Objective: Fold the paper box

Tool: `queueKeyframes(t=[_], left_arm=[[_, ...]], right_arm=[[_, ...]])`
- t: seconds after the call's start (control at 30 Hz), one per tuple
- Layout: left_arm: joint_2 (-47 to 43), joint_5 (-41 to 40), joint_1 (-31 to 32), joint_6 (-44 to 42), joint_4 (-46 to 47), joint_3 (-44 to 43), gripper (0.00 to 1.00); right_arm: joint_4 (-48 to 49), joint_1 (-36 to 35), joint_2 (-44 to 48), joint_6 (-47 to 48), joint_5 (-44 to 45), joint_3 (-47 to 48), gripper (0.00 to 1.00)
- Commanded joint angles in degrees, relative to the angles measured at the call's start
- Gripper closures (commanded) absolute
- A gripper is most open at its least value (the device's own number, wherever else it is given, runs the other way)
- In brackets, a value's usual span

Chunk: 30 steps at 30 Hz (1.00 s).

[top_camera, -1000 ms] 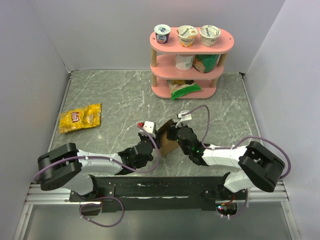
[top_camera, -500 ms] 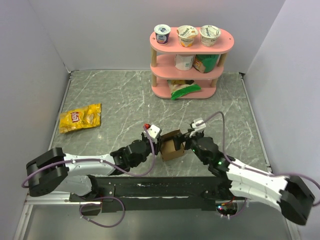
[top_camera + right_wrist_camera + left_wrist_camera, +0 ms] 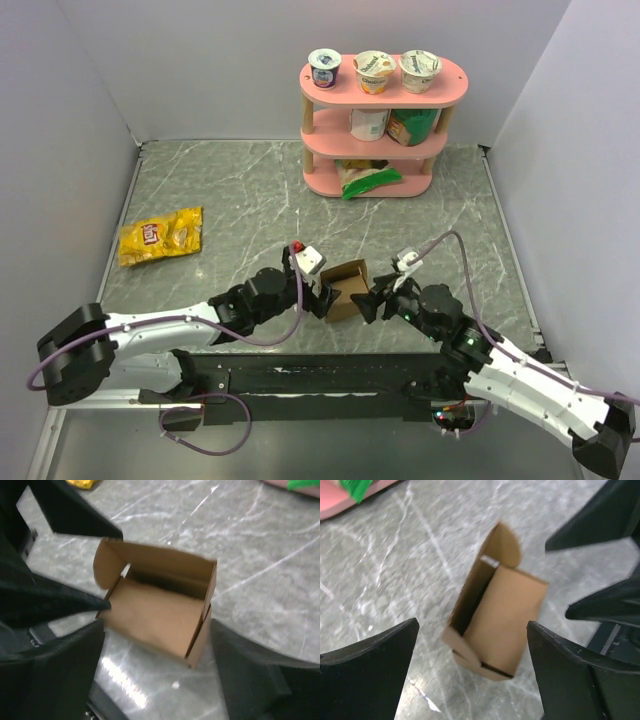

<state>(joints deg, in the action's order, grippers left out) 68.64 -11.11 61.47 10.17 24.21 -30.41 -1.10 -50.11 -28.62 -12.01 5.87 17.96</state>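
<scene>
The brown paper box [image 3: 346, 288] sits on the table [image 3: 230, 190] near the middle of its near edge. It is folded into a small open box with one rounded flap [image 3: 506, 541] sticking up. The left tool [image 3: 323, 295] is just beside the box's left side, spread wide, with its fingers [image 3: 370, 672] clear of the cardboard. The right tool [image 3: 368, 299] is just beside the right side, also spread and pinching nothing. A yellow snack bag [image 3: 161, 236] lies well apart, near the left edge.
</scene>
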Motion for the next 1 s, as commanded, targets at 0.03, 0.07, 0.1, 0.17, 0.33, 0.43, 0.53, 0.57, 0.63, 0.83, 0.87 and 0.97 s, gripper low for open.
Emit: queueKeyframes(t=[0.03,0.07,0.1,0.17,0.33,0.43,0.53,0.57,0.63,0.83,0.87,0.97], left_arm=[[-4.8,8.7,-2.3,1.4,-6.2,-6.2,0.04],[-5.3,10.7,-3.3,2.1,-7.1,-6.8,0.04],[-6.0,11.6,-4.0,2.7,-8.1,-7.6,0.04],[-5.6,15.5,-7.7,5.4,-11.4,-11.1,0.04],[3.1,20.3,-15.8,9.8,-19.5,-23.0,0.04],[10.5,23.1,-18.9,12.1,-20.8,-27.5,0.06],[19.2,27.6,-21.0,12.9,-22.8,-32.1,0.1],[21.7,29.0,-21.2,11.5,-24.0,-33.6,0.11],[28.0,32.5,-21.3,11.0,-26.7,-36.2,0.16],[35.0,36.6,-21.3,10.8,-27.1,-35.4,0.2],[35.6,37.8,-21.3,10.7,-27.5,-35.5,0.2],[36.9,40.9,-21.2,11.0,-26.2,-34.5,0.22]], right_arm=[[-7.5,0.1,8.6,-7.9,-3.7,-2.5,0.33],[-7.6,0.1,9.4,-8.7,-4.3,-3.3,0.36],[-7.2,0.1,10.2,-9.4,-5.0,-4.9,0.39],[-5.2,0.0,9.6,-11.4,-7.5,-6.6,0.47],[9.8,-0.3,1.4,-16.0,-9.8,-11.9,0.53],[16.5,-0.7,-2.6,-16.4,-8.9,-13.6,0.57],[18.9,-1.4,-7.2,-16.3,-6.5,-14.3,0.59],[21.4,-1.5,-8.2,-16.6,-6.0,-14.7,0.6],[23.9,-2.1,-10.3,-17.5,-3.3,-15.3,0.61],[28.9,-3.9,-14.3,-17.6,2.3,-15.4,0.61],[29.4,-4.0,-14.6,-17.5,2.7,-15.4,0.61],[30.1,-4.5,-16.5,-17.4,4.4,-14.7,0.61]])
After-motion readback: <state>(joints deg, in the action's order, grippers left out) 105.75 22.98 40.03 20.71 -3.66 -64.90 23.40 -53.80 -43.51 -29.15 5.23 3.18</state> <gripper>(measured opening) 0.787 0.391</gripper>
